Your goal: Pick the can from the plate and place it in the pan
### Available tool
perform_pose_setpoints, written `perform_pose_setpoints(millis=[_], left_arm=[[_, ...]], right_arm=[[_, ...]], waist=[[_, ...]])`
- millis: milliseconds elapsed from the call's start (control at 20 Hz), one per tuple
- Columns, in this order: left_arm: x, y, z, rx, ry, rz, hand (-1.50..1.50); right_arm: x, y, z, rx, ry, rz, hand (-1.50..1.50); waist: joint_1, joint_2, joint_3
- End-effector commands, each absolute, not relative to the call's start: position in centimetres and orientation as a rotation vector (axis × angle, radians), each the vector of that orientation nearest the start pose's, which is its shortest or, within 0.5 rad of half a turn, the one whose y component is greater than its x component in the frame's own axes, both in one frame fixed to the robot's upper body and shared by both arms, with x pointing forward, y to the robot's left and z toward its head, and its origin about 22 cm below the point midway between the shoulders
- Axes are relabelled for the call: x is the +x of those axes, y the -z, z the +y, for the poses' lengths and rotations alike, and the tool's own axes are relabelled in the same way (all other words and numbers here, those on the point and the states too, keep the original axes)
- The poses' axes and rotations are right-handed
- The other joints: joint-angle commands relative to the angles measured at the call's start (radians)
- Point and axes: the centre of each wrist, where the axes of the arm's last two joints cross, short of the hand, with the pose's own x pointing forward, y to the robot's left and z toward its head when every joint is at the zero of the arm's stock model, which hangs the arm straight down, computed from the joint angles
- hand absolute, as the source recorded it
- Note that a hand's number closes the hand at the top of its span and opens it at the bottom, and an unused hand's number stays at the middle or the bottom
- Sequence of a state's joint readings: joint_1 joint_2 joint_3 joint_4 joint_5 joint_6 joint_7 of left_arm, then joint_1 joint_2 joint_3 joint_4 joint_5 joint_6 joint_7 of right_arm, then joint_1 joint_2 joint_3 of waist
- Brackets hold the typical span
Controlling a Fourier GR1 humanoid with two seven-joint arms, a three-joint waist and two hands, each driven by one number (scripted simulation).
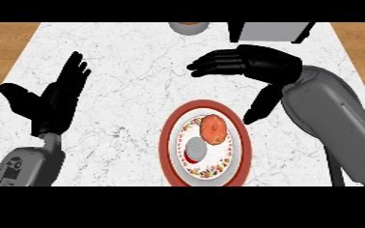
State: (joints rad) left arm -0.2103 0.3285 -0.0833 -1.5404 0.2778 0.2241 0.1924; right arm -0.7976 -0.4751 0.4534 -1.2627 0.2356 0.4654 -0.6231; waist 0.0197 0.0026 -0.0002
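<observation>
Two black hands are over the white marble counter. Right hand hangs above the plate, fingers stretched out to the left and relaxed, thumb pointing down toward the plate's right rim, grasping nothing. It sits up and to the right of the can, apart from it. Left hand rests open at the left edge, fingers up, holding nothing.

Now the can: seen from straight above, it shows a round grey top with a sliver of red side at its lower edge. It stands on the plate, in the lower left part, just beside an orange-red round fruit that sits upper right of it. Whether the two touch is hard to tell. Plate has a wide red rim and a white centre ringed with a flowery pattern.

Up at the far edge, a round grey thing with an orange inside is cut off, and a grey box-like thing beside it is cut off too.
</observation>
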Motion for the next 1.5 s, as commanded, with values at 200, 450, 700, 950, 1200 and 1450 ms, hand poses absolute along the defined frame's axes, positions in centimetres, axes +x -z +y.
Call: perform_pose_setpoints(millis=[200, 450, 700, 950, 1200, 1450], left_arm=[[27.3, -5.5, 27.1, 0.103, -0.031, -1.514, 0.0], [27.6, -5.6, 25.9, 0.105, -0.027, -1.525, 0.0], [27.7, -7.1, 28.2, 0.087, -0.036, -1.508, 0.0], [28.6, -6.1, 26.8, 0.119, -0.057, -1.528, 0.0], [27.9, -5.8, 26.8, 0.114, -0.044, -1.513, 0.0], [28.5, -6.2, 28.3, 0.084, -0.041, -1.503, 0.0]], right_arm=[[35.1, -16.9, -11.1, 0.238, -2.055, -1.828, -1.5], [34.8, -16.4, -10.8, 0.127, -2.327, -1.515, -1.5], [32.8, -14.8, -10.4, 0.144, -2.392, -1.503, -1.5], [30.3, -15.9, -10.9, -0.069, -2.511, -1.54, -1.5], [26.8, -15.6, -10.5, -0.169, -2.48, -1.594, -1.5], [26.6, -14.4, -8.5, -0.092, -2.432, -1.637, -1.5]], waist=[[-0.008, -0.007, -0.001], [-0.009, -0.006, -0.001], [-0.015, -0.004, 0.0], [-0.026, -0.005, 0.0], [-0.024, -0.005, 0.0], [-0.018, -0.002, 0.0]])
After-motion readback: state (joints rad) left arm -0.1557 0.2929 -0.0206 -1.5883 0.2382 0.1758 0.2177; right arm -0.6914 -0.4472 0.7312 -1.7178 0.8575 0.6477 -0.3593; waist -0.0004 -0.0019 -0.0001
